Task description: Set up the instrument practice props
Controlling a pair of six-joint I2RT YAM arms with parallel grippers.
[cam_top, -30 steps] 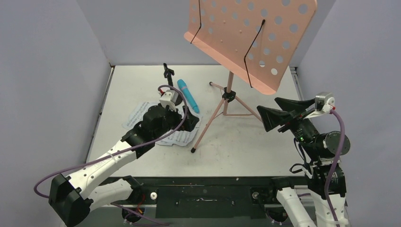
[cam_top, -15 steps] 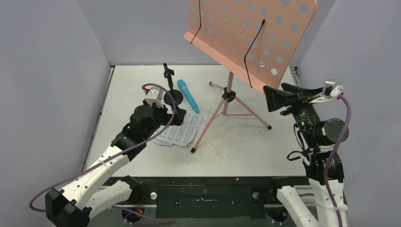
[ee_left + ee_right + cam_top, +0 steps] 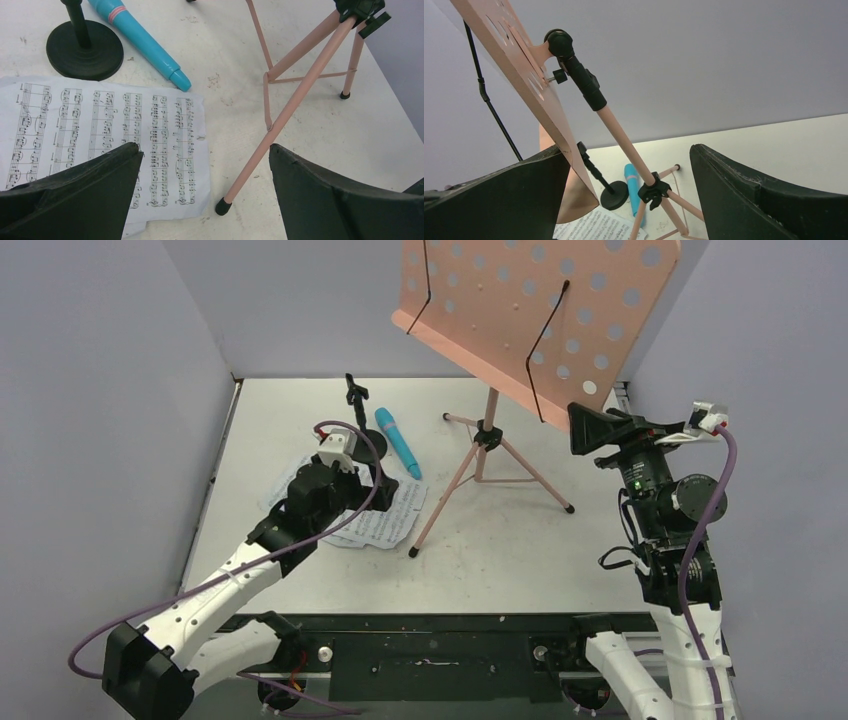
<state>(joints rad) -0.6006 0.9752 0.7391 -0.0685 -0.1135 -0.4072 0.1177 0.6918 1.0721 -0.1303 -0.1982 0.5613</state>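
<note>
Both spread wide: left pincer [image 3: 204, 150] over sheet music [image 3: 115, 125] at 9 o'clock on the counter [image 3: 500, 540], right pincer [image 3: 627, 149] by music stand [image 3: 520, 310] at 3 o'clock

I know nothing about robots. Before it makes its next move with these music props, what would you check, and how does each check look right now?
1. Left gripper open: ok, jaws wide above the sheet music.
2. Sheet music lying on the table: ok.
3. Sheet music clear of the mic stand base: cannot tell.
4. Music stand upright on its tripod: ok.
5. Right gripper open beside its desk: ok.
6. Microphone mounted: not ok, lying on the table.
</note>
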